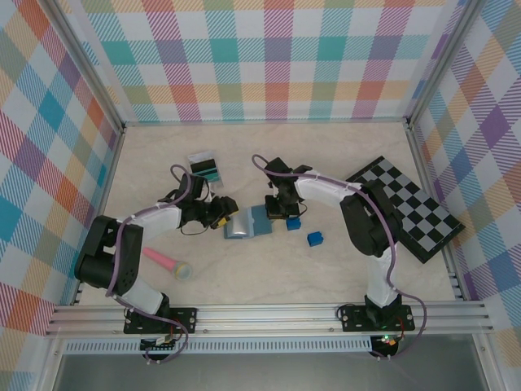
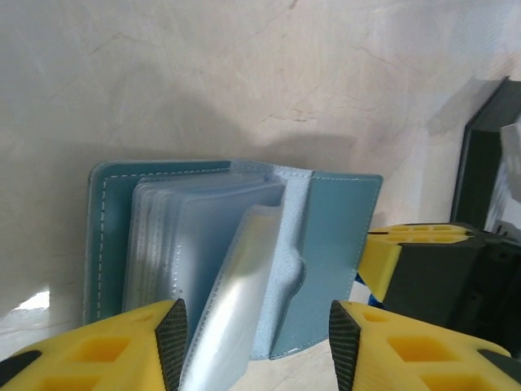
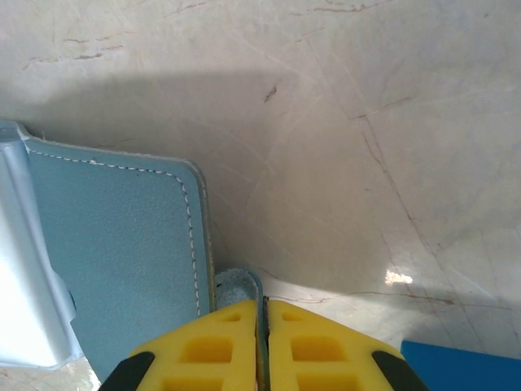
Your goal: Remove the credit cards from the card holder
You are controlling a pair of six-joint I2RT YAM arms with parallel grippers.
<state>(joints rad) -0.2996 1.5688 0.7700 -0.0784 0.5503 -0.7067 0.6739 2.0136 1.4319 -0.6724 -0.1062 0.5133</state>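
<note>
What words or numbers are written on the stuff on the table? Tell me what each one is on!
No words or numbers can be read here.
Card holder: plain blue, no print seen.
Card: striped; any print is too small to read.
Checkerboard: only squares, no signs.

On my R, a black-and-grey checkerboard (image 1: 407, 208) lies at the tabletop (image 1: 269, 281) edge. One blue cube (image 1: 294, 222) sits near a second blue cube (image 1: 315, 239), not touching. On my L, a pink stick (image 1: 163, 259) w/ a roundish end, maybe a brush. Plaid walls (image 1: 244, 57) surround it all.
</note>
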